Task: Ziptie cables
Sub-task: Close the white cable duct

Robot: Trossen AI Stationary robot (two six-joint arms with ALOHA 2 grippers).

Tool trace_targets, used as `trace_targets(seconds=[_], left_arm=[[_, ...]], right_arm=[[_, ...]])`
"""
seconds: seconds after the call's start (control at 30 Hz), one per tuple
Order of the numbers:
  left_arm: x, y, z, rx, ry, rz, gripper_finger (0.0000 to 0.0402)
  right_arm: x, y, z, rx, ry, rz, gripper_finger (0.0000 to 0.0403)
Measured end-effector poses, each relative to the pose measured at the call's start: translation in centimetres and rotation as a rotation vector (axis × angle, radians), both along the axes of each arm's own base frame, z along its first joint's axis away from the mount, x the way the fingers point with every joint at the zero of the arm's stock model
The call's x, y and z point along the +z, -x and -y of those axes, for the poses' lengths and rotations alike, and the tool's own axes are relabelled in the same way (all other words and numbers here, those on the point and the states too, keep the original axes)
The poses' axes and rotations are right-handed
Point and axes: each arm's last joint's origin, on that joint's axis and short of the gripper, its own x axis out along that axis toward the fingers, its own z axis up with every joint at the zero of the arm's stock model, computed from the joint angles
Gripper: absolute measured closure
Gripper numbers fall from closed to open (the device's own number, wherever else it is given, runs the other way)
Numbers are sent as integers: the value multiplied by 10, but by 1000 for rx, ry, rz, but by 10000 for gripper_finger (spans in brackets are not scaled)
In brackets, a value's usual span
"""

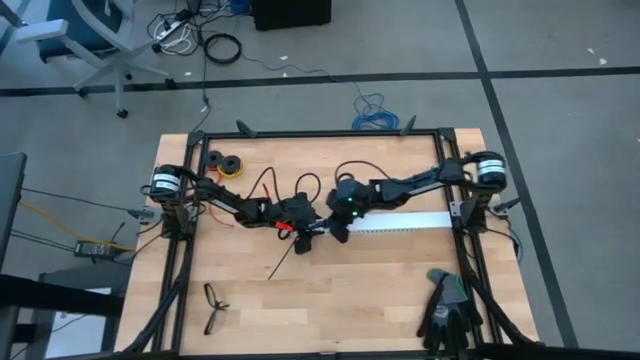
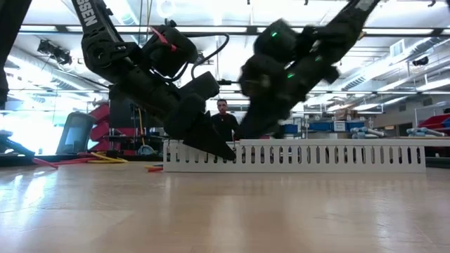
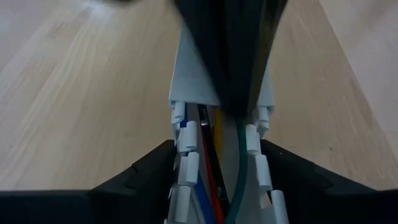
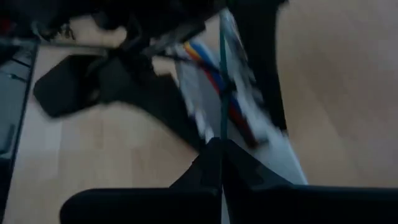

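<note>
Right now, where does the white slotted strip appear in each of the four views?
High view: the white slotted strip lies right of centre, its left end under both grippers.
Low view: it stands across the middle, behind the arms.
Left wrist view: it runs up the centre, cables inside.
Right wrist view: it crosses diagonally.
Shared landmark: the coloured cables in its channel.

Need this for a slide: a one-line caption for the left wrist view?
Coloured cables lying inside the white slotted strip, framed by the left gripper.

Lab: framed workbench, ceiling striplights
</note>
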Motion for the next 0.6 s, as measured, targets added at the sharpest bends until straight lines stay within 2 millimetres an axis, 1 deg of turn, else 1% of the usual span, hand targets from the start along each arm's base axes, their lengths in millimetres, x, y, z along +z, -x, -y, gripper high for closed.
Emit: trace_targets(seconds=[0.07,0.13,0.17,0.23,0.3,0.43,0.53,0.6], left_arm=[[0,0,0,0,0,2,175],[0,0,0,-1,3,5,175],[0,0,0,-1,4,5,175],[0,-1,0,0,3,8,176],[1,-1,0,0,1,9,176],[0,-1,0,-1,-3,2,176],[0,0,0,-2,-2,0,176],[0,0,0,-3,-3,-1,176]], right_arm=[[-6,-11,4,17,10,36,403],[-8,-17,6,28,59,71,403],[-6,-19,6,36,85,94,403],[4,-21,4,41,143,146,403],[16,-16,0,40,201,163,403],[49,-2,-2,28,281,153,403],[60,15,-1,28,337,55,400],[67,23,-1,47,360,20,392]])
